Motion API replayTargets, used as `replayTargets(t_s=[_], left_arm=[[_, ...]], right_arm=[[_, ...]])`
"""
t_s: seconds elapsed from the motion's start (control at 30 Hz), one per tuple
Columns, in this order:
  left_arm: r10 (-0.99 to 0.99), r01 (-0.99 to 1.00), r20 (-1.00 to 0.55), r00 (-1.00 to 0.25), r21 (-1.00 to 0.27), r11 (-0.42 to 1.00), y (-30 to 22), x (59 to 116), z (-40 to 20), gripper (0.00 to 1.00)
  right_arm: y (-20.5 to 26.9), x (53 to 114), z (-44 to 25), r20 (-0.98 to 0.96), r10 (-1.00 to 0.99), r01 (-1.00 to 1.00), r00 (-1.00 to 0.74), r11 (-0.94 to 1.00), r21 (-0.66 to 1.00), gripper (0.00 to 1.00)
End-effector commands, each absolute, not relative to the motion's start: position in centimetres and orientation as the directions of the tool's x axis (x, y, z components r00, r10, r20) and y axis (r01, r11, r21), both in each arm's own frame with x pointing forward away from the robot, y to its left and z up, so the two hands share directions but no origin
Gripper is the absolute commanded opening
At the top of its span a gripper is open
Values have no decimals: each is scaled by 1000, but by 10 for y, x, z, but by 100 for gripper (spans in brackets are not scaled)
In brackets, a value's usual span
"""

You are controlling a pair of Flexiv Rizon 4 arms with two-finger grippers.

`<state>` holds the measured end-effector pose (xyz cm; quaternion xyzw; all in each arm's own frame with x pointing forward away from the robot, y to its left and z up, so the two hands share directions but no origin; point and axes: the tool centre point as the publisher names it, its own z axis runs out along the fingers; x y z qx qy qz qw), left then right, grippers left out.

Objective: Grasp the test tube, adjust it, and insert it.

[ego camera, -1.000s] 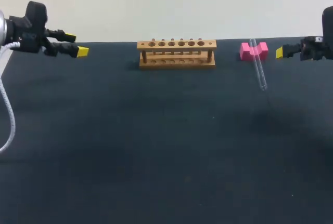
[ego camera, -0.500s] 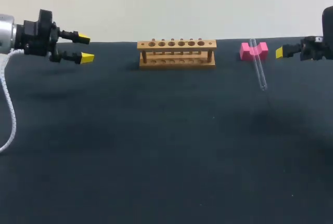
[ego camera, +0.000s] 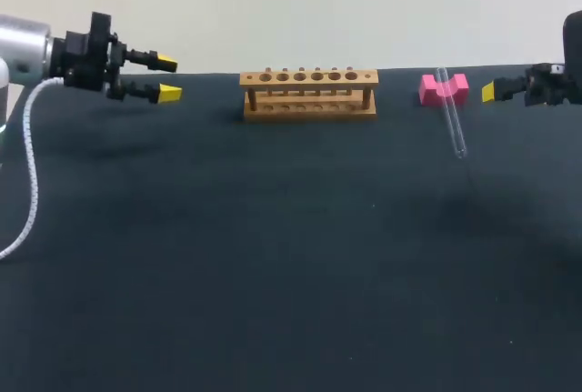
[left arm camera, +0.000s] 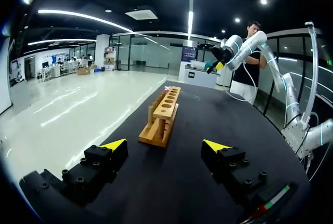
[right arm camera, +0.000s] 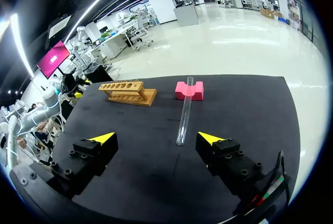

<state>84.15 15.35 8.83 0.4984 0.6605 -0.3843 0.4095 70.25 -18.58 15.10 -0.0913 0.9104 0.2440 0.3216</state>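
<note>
Across the tabletop from above, the test tube lies untouched, one end propped on a pink block, right of the wooden rack. From the left wrist, the left jaws stand wide and empty, facing the rack. From the right wrist, the right jaws stand wide with the tube ahead; grasping is likely the step in hand, calling for a descent onto it.

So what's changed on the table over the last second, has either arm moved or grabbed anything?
The left gripper has travelled toward the light wooden test tube rack, fingers open and holding nothing. The right gripper has stayed put, open. The clear glass test tube still rests with one end on the pink notched block, untouched, and the rack has not shifted.
</note>
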Motion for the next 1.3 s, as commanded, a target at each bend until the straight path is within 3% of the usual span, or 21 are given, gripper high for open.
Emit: replayTargets(t_s=[0.03, 0.67, 1.3], left_arm=[[339, 975, -924, -177, -119, 186, 152, 848, 88, 100], [337, 974, -924, -178, -118, 192, 152, 847, 88, 100], [337, 974, -924, -178, -118, 192, 152, 847, 88, 100]], right_arm=[[-186, 703, 153, -624, -13, -322, -781, 865, 385, 100], [-186, 703, 153, -624, -13, -322, -781, 865, 385, 100], [-161, 764, 101, -807, -21, -200, -590, 972, 121, 100]])
